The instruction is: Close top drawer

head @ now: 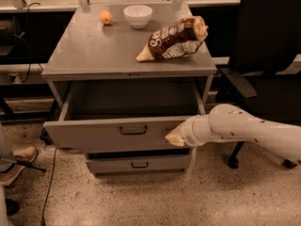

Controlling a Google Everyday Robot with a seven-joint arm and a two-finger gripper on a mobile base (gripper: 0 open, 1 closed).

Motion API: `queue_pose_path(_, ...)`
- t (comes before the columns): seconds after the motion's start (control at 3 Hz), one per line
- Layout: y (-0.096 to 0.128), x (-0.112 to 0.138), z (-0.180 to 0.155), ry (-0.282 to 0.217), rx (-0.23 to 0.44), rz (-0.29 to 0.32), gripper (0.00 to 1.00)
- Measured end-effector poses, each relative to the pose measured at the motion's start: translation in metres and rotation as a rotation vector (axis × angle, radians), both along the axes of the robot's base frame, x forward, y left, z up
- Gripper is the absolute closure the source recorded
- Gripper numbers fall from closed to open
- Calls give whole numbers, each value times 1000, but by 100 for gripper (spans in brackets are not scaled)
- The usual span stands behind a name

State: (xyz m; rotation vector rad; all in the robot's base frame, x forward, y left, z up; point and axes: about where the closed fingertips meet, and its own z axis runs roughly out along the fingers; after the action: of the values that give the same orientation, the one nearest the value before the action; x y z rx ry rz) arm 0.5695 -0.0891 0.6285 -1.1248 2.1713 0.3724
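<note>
The top drawer (94, 134) of the grey metal cabinet stands pulled far out, its inside dark and seemingly empty. Its flat front panel carries a small dark bail handle (133, 130) at the centre. My gripper (172, 136) at the end of the white arm is against the right part of that front panel, to the right of the handle. The arm reaches in from the right. A second grey drawer front (138, 164) shows below, shut.
On the cabinet top (89, 51) lie a brown snack bag (174, 37), a white bowl (138, 15) and an orange fruit (106, 17). A black office chair (263, 51) stands close on the right. A shoe (16, 157) and a cable lie on the floor at the left.
</note>
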Motion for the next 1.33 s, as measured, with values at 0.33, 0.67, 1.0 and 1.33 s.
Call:
queue_pose_path(0.33, -4, 18, -1, -23, -8, -12, 100)
queue_pose_path(0.67, -7, 45, 1, -64, -18, -28, 100)
queue_pose_path(1.0, -13, 84, 10, -132, -19, -58, 100)
queue_pose_path(1.33, -22, 111, 23, -197, -6, -89, 100)
